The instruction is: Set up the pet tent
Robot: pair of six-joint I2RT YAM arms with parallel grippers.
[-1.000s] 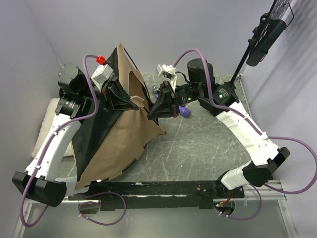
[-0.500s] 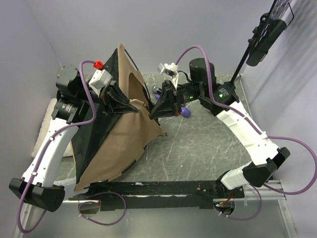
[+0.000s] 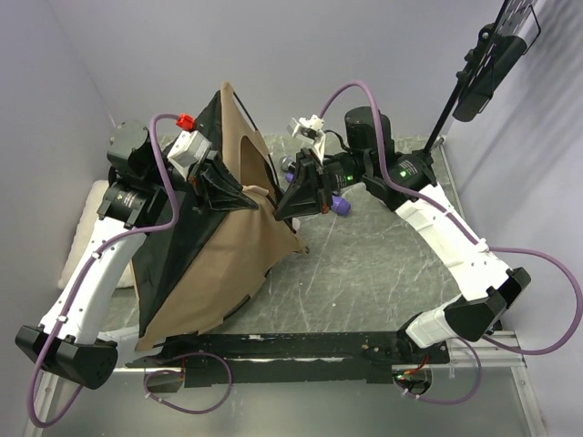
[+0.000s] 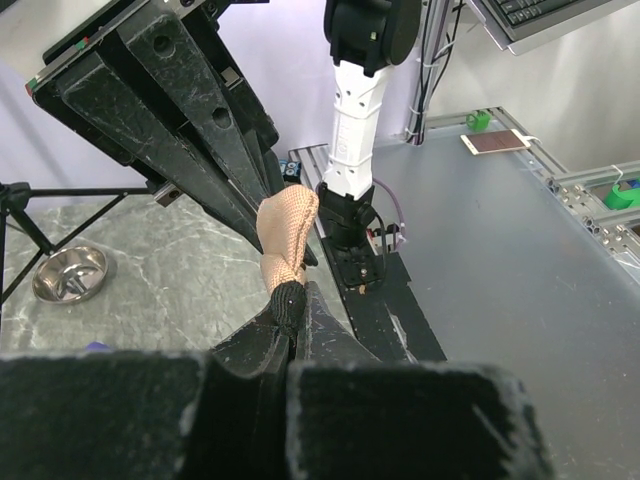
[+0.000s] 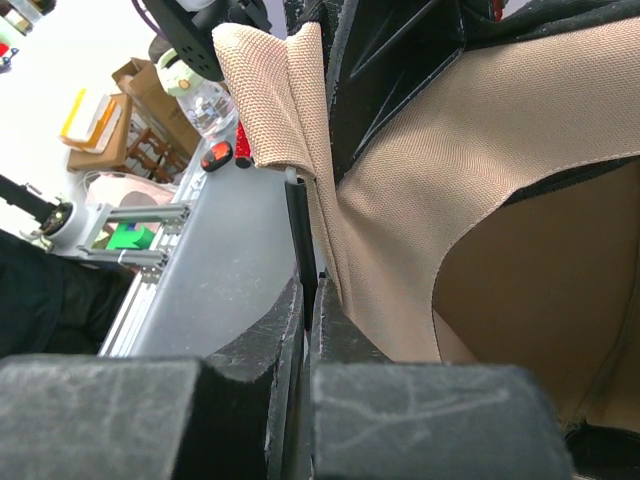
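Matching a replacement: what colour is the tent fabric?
The pet tent is tan; clearest in the top view.

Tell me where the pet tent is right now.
In the top view the pet tent sits half raised on the left side of the table, with the left gripper and right gripper both shut on it.

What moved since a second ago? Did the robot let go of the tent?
No. The left arm shifted a little: its jaws moved slightly, staying at the same height, taking the pinched fold of the pet tent along. Nothing was let go or newly grabbed. Both pairs of jaws stayed shut on the tent, the right arm barely moved, and the tent stayed in its spot.
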